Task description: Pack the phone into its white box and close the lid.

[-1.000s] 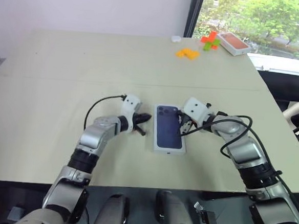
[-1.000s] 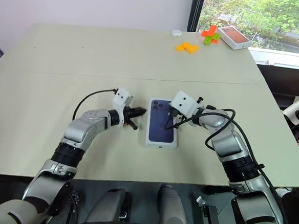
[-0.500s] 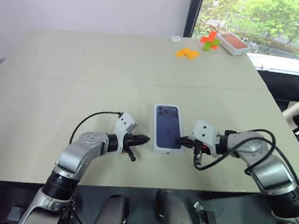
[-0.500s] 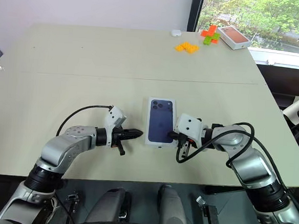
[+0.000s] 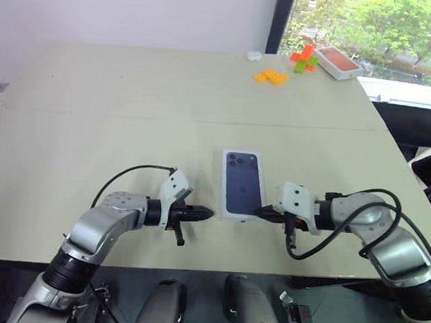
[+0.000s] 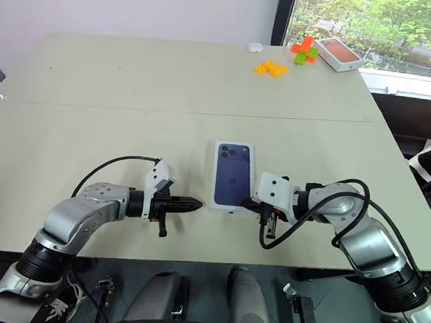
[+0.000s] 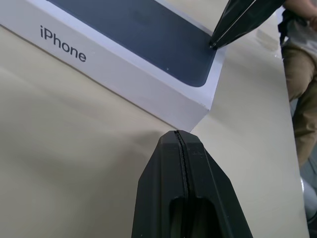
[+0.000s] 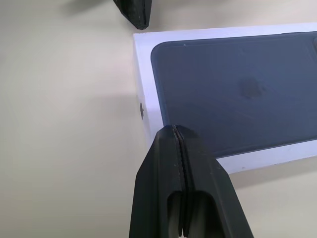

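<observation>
A beige table (image 5: 130,111) stands before a pale wall (image 5: 123,7) and a daylit window (image 5: 373,25) with greenery

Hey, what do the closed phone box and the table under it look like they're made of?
The lid covering the white box looks like smooth matte cardboard: crisp folded corners, a printed dark blue phone picture, grey lettering on its side wall. The table seems a pale beige laminate or painted board, flat with a faint seam across it; which one, the look leaves open.

With the lid (image 5: 242,185) seated on the white box, the phone and the box's inside are hidden, the left wrist view cuts the lid's far end and a person's trousers (image 7: 301,74) at its edge, and the small white object (image 6: 254,47) at the table's far side is too small to identify.
</observation>
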Robot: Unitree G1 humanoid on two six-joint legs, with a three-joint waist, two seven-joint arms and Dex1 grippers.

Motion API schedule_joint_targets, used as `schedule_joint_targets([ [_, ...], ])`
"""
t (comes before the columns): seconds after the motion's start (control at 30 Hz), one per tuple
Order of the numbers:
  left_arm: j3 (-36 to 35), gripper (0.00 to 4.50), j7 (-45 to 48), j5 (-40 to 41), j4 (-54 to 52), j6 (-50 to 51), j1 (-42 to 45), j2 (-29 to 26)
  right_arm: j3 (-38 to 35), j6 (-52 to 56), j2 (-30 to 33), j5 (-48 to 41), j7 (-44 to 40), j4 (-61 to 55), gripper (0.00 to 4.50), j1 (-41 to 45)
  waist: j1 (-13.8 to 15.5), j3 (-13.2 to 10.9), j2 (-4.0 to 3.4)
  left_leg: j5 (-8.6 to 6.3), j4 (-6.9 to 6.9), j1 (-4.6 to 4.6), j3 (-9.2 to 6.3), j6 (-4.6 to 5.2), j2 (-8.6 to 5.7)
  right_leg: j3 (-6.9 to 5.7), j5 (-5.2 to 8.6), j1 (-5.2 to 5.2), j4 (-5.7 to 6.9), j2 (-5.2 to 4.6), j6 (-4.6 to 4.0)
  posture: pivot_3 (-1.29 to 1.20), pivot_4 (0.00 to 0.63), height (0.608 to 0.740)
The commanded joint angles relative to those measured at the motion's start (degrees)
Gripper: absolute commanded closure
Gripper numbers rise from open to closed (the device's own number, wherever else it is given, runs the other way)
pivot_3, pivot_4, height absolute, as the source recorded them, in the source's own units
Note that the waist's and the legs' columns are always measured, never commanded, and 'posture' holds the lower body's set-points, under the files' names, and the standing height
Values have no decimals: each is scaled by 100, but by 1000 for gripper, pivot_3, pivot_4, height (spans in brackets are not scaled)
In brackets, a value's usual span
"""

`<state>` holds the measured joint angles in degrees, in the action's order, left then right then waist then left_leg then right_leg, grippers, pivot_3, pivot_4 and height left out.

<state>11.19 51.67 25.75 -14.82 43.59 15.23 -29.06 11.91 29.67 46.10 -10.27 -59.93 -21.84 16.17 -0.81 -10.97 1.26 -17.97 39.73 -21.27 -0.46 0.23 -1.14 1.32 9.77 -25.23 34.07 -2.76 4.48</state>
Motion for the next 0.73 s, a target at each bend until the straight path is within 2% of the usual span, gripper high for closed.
schedule_joint_targets([
  [0.03,-380,4500,62,297,-160,47,63,-110,-482,428,-337,-484,265,175,4480,421,-16,-4,0,0,0,0,1,0,0,0,0,-3,3,0,0,0,150,740],
  [0.13,-868,3701,69,471,283,-15,341,-178,-916,886,-671,-1017,438,345,3640,819,5,-5,-2,0,0,-6,0,0,3,0,-2,-11,5,3,-1,0,150,740],
  [0.27,-1679,1645,129,729,844,-351,926,-316,-1169,904,-710,-1264,432,575,1577,1096,35,-6,0,0,0,-11,-6,0,0,-4,-8,-12,3,2,8,0,150,740],
  [0.37,-1914,57,322,791,1146,-485,1092,-485,-1166,736,-625,-1253,344,779,11,1166,17,-6,0,0,0,-14,-2,1,-5,-4,-12,-11,-1,-8,15,0,150,740],
  [0.73,-2061,57,1124,519,1874,-1119,767,-1404,-1299,349,29,-1390,-510,1493,11,1459,3,-7,-1,-2,0,-11,8,4,-1,-3,-7,-15,2,-8,6,0,150,740],
])
